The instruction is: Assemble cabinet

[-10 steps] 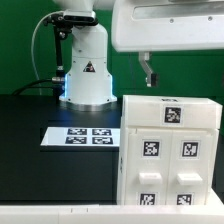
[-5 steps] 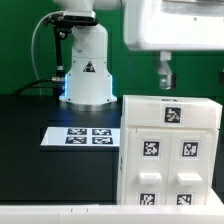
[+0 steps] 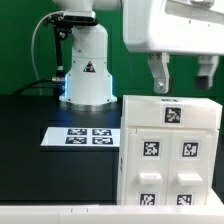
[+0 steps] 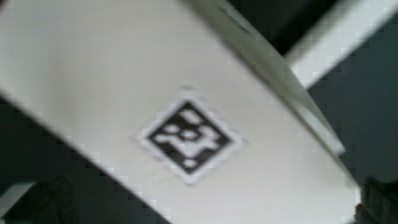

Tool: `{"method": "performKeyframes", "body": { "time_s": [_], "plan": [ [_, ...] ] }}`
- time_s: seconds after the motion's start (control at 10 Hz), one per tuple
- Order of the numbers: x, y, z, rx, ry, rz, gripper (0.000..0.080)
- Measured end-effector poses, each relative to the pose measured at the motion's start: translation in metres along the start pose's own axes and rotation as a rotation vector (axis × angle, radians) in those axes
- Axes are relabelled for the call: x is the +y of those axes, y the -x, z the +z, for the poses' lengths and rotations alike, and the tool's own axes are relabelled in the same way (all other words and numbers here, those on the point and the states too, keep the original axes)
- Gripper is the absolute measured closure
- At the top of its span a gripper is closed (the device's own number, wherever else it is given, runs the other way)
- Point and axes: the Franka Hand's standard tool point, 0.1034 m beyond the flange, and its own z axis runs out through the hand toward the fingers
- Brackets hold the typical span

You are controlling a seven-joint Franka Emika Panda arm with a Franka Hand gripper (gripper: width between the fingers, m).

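Note:
The cabinet point(image 3: 168, 160) is a large white box standing at the exterior view's right, with tagged white blocks on its front and one tag on its top. My gripper point(image 3: 182, 78) hangs just above the cabinet's top back edge, with its two fingers point(image 3: 160, 76) spread wide and nothing between them. In the wrist view the cabinet's white top point(image 4: 125, 90) with a black-and-white tag point(image 4: 191, 138) fills the picture, running diagonally. The dark fingertips point(image 4: 18, 205) show only at the picture's corners.
The marker board point(image 3: 82, 135) lies flat on the black table point(image 3: 30, 120), to the exterior view's left of the cabinet. The arm's white base point(image 3: 86, 70) stands behind it, with cables at its side. A green wall is at the back.
The gripper has stayed about where it was, over the cabinet's top. It has turned, so both fingers now show spread apart.

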Motion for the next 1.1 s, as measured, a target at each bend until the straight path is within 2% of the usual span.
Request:
{"method": "performKeyframes", "body": {
  "time_s": [0.3, 0.4, 0.5, 0.7, 1.0, 1.1],
  "plan": [
    [0.003, 0.002, 0.001, -0.013, 0.012, -0.177, 0.0003],
    [0.003, 0.005, 0.002, -0.036, 0.012, -0.238, 0.0003],
    [0.000, 0.008, 0.006, -0.087, -0.005, -0.281, 0.0003],
    [-0.001, 0.006, 0.012, -0.129, 0.002, -0.367, 0.0003],
    [-0.004, 0.008, 0.021, -0.142, 0.000, -0.361, 0.0003],
    [-0.004, 0.010, 0.025, -0.136, 0.008, -0.350, 0.0003]
  ]
}}
